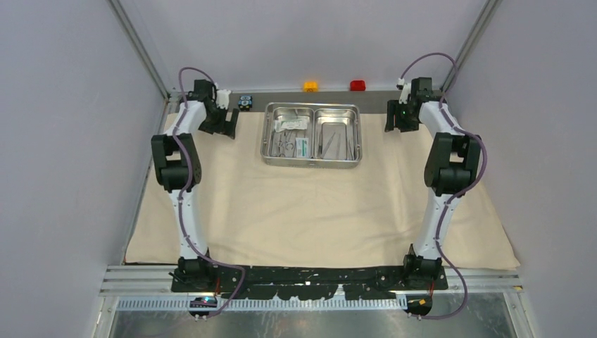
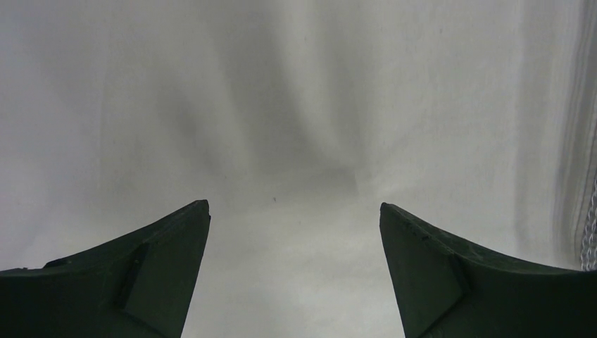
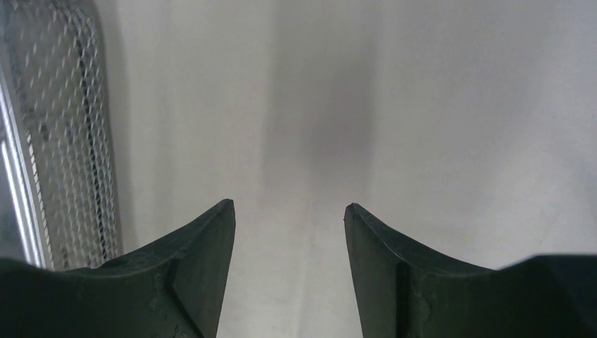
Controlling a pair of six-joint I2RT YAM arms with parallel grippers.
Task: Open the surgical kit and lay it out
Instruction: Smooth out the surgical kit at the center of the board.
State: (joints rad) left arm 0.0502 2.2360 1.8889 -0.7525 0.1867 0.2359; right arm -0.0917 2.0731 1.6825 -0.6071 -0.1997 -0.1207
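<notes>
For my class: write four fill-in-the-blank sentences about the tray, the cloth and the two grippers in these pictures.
1. The steel tray has ___ compartments.
2. It stands on a spread-out beige ___.
3. The white-and-green packet lies in its ___ compartment.
4. The left gripper and right gripper both hold ___.
Missing words: two; cloth; left; nothing.

I can't read any text, label, brand or number in any of my views. Any print on the white-and-green packet (image 1: 303, 146) in the tray (image 1: 310, 165) is too small to make out.
</notes>
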